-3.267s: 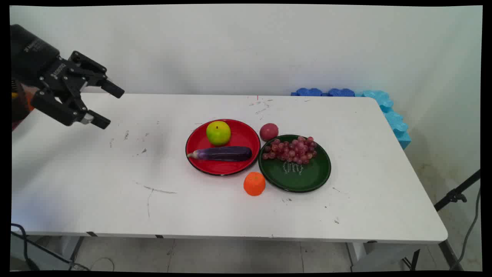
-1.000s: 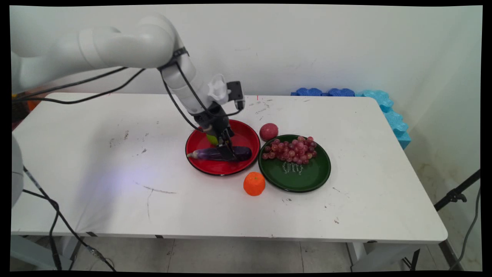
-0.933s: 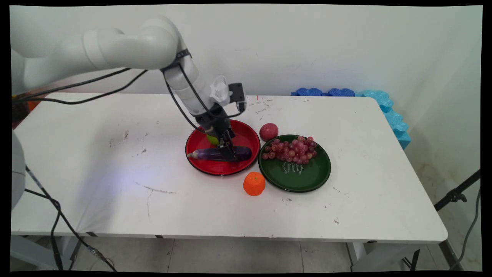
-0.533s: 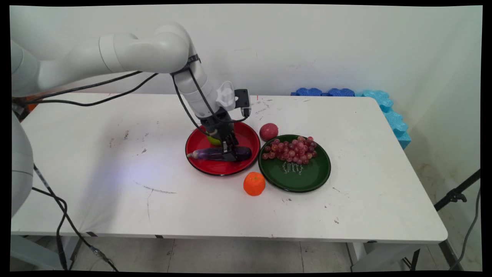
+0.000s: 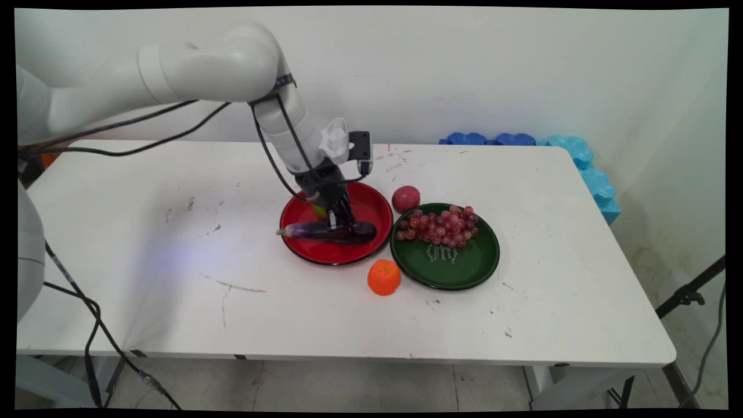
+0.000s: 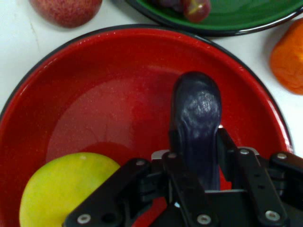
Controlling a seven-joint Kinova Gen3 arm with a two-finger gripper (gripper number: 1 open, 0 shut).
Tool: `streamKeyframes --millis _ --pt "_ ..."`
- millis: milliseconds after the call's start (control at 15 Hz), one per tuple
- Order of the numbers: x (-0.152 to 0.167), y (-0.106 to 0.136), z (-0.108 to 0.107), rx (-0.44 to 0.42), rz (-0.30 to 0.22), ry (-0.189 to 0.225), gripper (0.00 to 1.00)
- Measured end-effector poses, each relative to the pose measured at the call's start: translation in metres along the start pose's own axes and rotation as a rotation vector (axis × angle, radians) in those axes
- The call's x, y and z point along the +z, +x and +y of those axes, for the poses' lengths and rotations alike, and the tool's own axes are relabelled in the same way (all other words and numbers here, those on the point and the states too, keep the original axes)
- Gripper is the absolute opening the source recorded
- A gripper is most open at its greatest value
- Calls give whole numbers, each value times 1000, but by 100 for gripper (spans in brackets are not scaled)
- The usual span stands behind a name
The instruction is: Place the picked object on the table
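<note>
My black gripper [image 5: 341,223] is shut on a purple eggplant [image 5: 325,231], gripping it right of its middle, just above the red plate [image 5: 371,206]. The hand view shows the eggplant [image 6: 196,118] clamped between the two fingers [image 6: 176,156], its rounded end pointing away over the red plate [image 6: 104,94]. A yellow-green apple [image 6: 61,189] lies in the same plate, beside the gripper; in the main view the apple [image 5: 318,211] is mostly hidden behind the hand.
A green plate [image 5: 458,267] with red grapes [image 5: 438,225] stands right of the red plate. A dark red fruit [image 5: 406,198] lies behind the plates and an orange [image 5: 383,277] in front of them. Blue foam pieces [image 5: 580,157] sit at the table's far right corner.
The arm came in from the left and lowered onto the eggplant. The gripper shut on it, and the eggplant has shifted slightly left and up.
</note>
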Motion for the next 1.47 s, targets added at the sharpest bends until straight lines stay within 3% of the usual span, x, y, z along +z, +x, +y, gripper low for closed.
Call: streamKeyframes --millis 133,400,667,867,1133,1467 --pt "-14 1 4 10 11 5 0" --pt "-73 11 24 42 67 19 0" --pt "-133 25 62 58 123 2 0" --pt "-156 32 94 66 144 -20 0" --pt "-151 33 130 102 161 -34 0" --pt "-102 22 157 130 144 -30 0"
